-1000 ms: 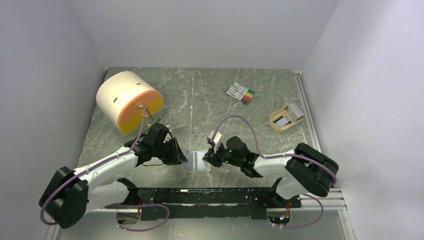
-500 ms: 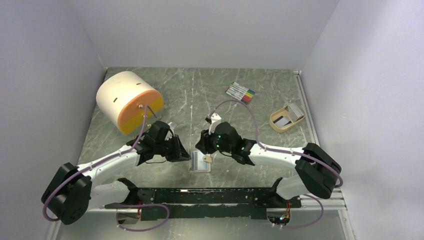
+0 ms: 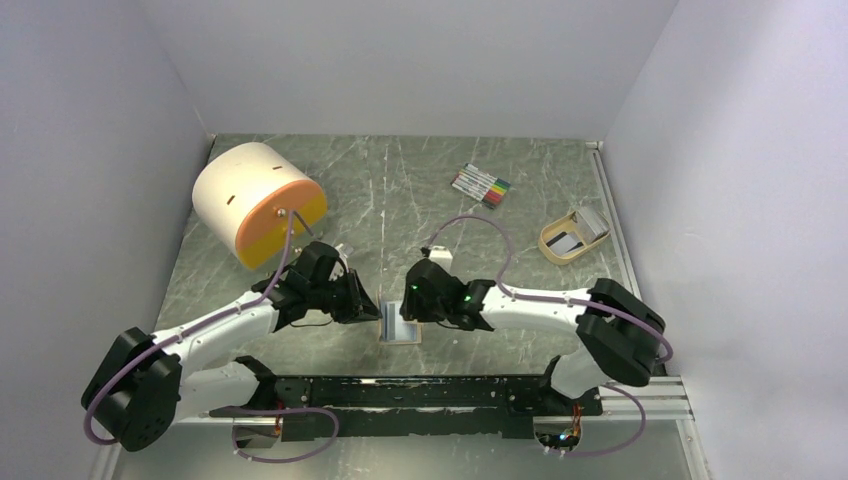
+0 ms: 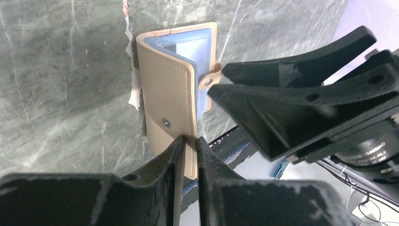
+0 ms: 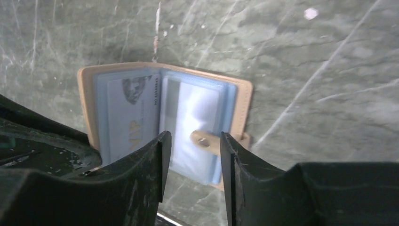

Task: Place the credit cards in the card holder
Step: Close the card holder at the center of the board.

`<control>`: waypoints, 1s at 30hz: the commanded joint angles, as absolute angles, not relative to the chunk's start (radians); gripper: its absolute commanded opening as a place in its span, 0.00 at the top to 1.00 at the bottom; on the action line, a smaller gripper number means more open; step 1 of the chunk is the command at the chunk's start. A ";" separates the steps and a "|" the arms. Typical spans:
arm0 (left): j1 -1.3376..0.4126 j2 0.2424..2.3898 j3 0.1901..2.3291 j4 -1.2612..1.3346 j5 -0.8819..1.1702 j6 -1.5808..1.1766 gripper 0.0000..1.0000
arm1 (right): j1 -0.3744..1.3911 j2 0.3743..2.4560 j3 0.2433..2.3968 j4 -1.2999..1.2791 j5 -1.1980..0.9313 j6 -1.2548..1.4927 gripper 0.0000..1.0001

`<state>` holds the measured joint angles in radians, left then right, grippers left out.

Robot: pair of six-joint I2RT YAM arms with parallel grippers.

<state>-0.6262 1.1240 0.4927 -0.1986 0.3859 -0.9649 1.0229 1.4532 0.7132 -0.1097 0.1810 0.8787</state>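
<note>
The tan card holder (image 3: 398,326) lies near the table's front edge, half folded. My left gripper (image 4: 189,140) is shut on its front cover (image 4: 167,106) and holds that flap upright. The right wrist view shows it open, with pale blue sleeves (image 5: 197,117) and one whitish card (image 5: 129,115) in the left sleeve. My right gripper (image 5: 190,143) is open, its jaws either side of the snap tab (image 5: 204,141), just above the holder. More cards (image 3: 567,243) lie in the tan tray (image 3: 559,256) at the right.
A cream and orange drum (image 3: 257,202) lies at the back left. A bundle of coloured marker pens (image 3: 481,186) lies at the back centre. The black rail (image 3: 420,392) runs along the near edge.
My right gripper has turned in place over the card holder. The left gripper has raised the cover, so the holder looks narrower from above.
</note>
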 commanded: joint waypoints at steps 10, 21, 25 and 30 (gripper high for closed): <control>-0.632 1.089 0.487 -0.189 0.373 -0.958 0.81 | 1.131 1.670 0.986 -0.486 0.403 1.071 0.45; -0.634 1.094 0.485 -0.189 0.371 -0.949 0.81 | 1.140 1.705 1.052 -0.580 0.489 1.036 0.52; -0.634 1.098 0.490 -0.195 0.371 -0.944 0.81 | 1.139 1.698 1.047 -0.606 0.511 1.037 0.54; -0.633 1.087 0.489 -0.202 0.362 -0.945 0.81 | 1.142 1.662 1.019 -0.525 0.461 1.007 0.57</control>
<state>-0.6266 1.1046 0.4900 -0.1993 0.3847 -0.9569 1.1347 1.7004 1.0332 -0.5568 0.4564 1.0218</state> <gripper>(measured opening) 0.194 0.438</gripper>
